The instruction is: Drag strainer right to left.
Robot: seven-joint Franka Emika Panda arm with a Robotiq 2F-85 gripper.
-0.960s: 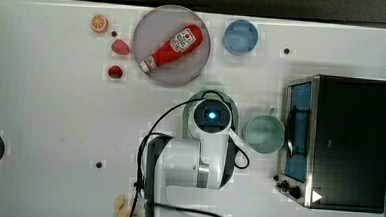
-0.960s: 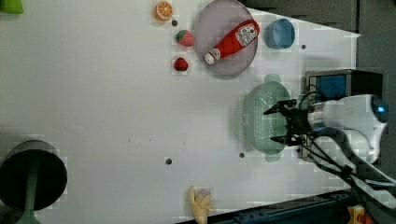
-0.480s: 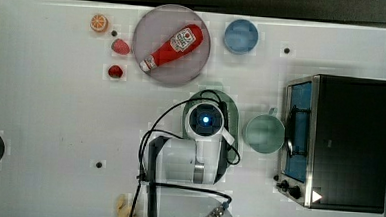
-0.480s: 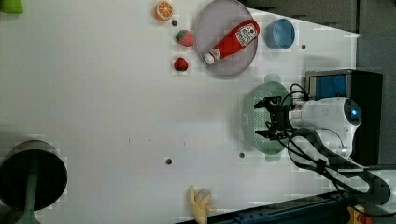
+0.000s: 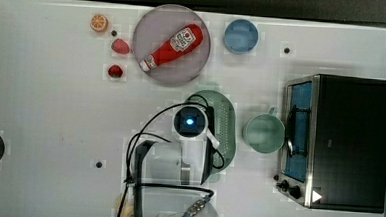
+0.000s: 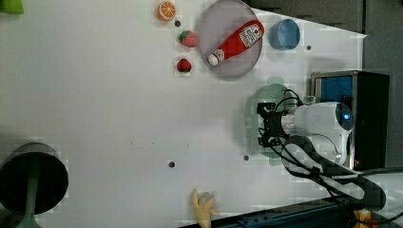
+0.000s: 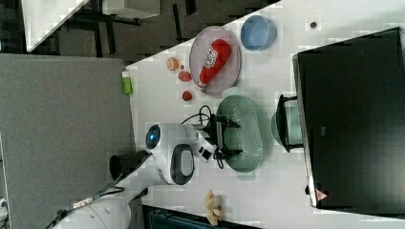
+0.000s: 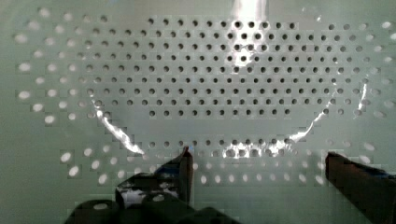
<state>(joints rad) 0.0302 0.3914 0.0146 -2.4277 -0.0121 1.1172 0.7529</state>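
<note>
White table (image 5: 45,121) beside grey carpeted floor (image 7: 67,109).

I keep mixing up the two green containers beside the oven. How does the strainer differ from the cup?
The strainer is oblong with rounded ends; the cup is round. The strainer is pierced with rows of small holes; the cup's wall looks solid. The strainer is the larger and has the pincer at it; the cup has a handle and stands apart, against the oven. Both are pale green.

The strainer (image 5: 226,125) is pale sage green with rows of small dark holes. At the top view's upper middle, a red ketchup bottle (image 5: 172,47) lies on a grey plate (image 5: 195,68).
</note>
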